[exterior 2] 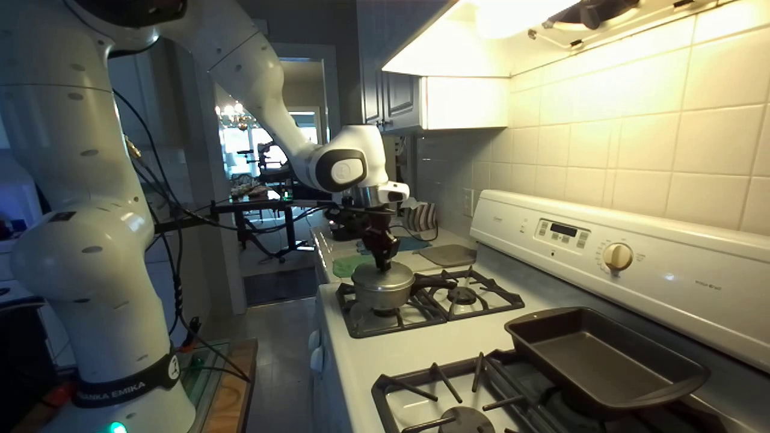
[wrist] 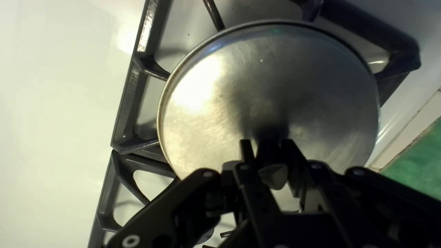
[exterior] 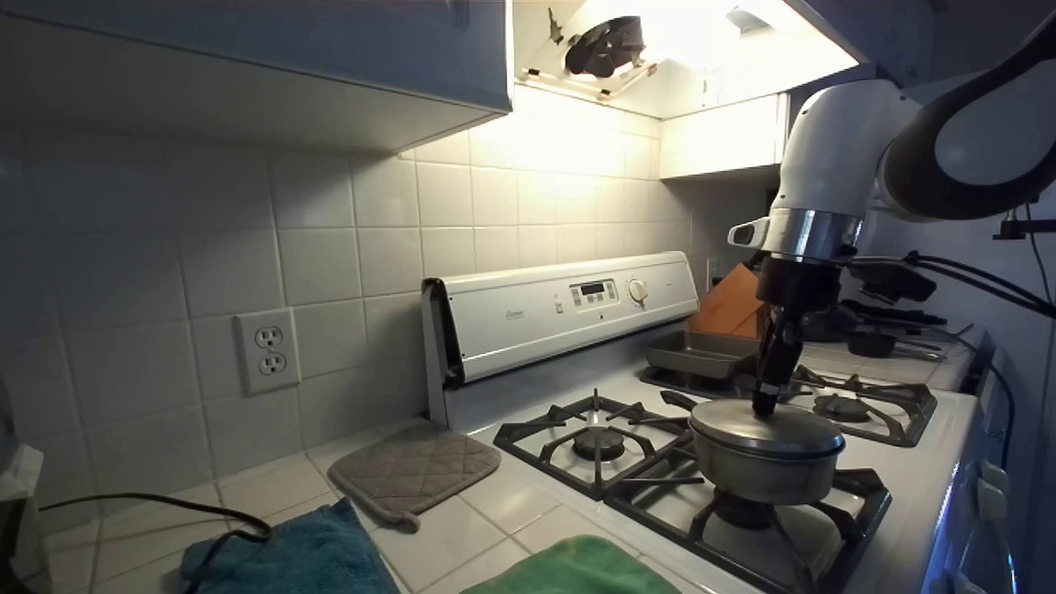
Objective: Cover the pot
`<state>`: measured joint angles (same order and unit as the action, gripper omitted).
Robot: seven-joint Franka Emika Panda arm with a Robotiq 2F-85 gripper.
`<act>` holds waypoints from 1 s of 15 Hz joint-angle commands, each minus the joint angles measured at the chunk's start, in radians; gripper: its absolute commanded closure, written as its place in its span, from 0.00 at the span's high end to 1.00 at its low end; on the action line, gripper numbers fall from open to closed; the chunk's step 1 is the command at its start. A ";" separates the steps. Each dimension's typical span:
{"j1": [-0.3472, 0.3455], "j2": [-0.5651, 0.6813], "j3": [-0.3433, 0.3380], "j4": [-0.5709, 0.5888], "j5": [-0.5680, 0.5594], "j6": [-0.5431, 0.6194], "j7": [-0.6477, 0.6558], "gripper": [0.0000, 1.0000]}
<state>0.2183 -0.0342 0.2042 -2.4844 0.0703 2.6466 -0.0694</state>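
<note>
The pot (exterior: 766,478) is a low, wide metal pot with dull grey-brown sides. It stands on a front burner in both exterior views (exterior 2: 382,300), its dark handle (exterior 2: 438,282) pointing to the stove's back. A round metal lid (exterior: 800,431) lies over the pot's top; it looks level and seated. In the wrist view the lid (wrist: 213,127) fills the middle and hides the pot. My gripper (wrist: 267,142) points down over the lid, its fingers closed round the lid's dark knob (wrist: 274,175). The knob is hidden by the fingers in the exterior views.
Black burner grates (exterior: 600,441) surround the pot. A rectangular baking pan (exterior 2: 607,355) sits on a back burner. A grey pot holder (exterior: 417,470), a blue cloth (exterior: 293,553) and a green cloth (exterior: 577,569) lie on the counter. The stove's back panel (exterior: 569,309) rises behind.
</note>
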 commanded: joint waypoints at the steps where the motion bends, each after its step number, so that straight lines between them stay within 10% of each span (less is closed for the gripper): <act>1: -0.003 -0.025 -0.002 -0.016 0.015 -0.019 0.003 0.09; 2: -0.004 -0.025 -0.002 -0.016 0.014 -0.018 0.004 0.50; 10: -0.007 -0.030 -0.003 -0.011 -0.003 -0.017 0.012 0.99; 15: -0.007 -0.027 -0.003 0.031 -0.006 -0.008 0.008 1.00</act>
<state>0.2136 -0.0430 0.2018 -2.4743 0.0703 2.6473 -0.0694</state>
